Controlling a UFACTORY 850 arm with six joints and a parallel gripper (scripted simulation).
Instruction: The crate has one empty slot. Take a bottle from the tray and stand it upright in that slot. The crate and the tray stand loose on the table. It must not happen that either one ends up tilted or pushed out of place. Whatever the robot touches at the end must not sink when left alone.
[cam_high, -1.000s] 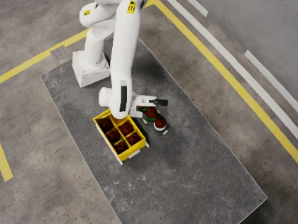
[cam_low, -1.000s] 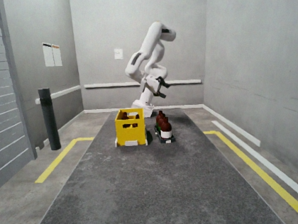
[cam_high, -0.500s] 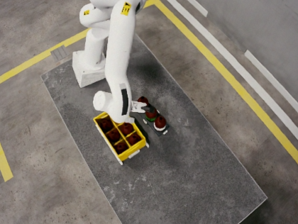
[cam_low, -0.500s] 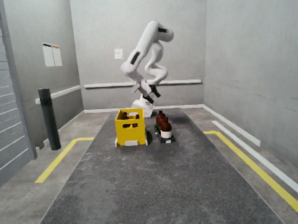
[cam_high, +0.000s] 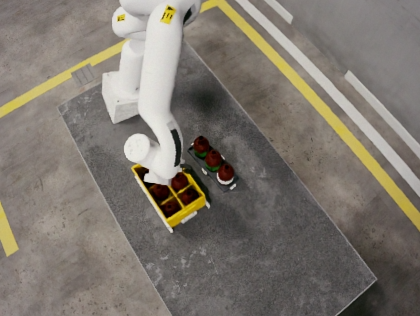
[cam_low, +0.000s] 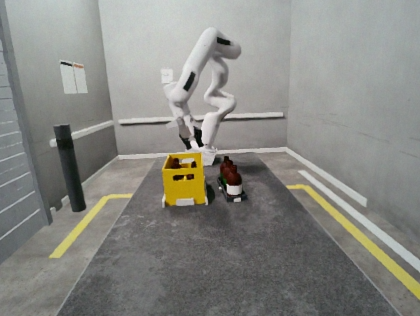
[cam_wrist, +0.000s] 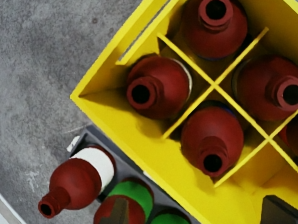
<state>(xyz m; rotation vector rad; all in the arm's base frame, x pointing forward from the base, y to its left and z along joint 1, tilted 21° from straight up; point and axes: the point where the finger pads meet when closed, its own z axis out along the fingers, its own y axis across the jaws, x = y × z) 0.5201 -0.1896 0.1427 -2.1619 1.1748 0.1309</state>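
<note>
The yellow crate (cam_high: 199, 205) (cam_low: 184, 189) (cam_wrist: 109, 76) holds several dark red bottles, such as one near its corner (cam_wrist: 157, 86) and one in the middle (cam_wrist: 213, 139) (cam_high: 180, 181). One slot (cam_wrist: 258, 175) on the tray side shows bare yellow floor; in the top view it is hidden under the arm. The dark tray (cam_high: 234, 187) (cam_low: 233, 198) (cam_wrist: 87, 136) beside the crate carries three bottles: one with a white band (cam_high: 226, 173) (cam_wrist: 79, 179) and two with green bands (cam_high: 213, 159) (cam_wrist: 128, 205). My gripper (cam_low: 189, 141) (cam_wrist: 196, 220) is open and empty, hanging above the crate's edge next to the tray.
The robot base block (cam_high: 117, 102) stands at the far end of the grey table (cam_high: 260, 240). A dark post (cam_low: 67, 165) stands on the floor to the left. Yellow floor lines (cam_high: 320, 107) run beside the table.
</note>
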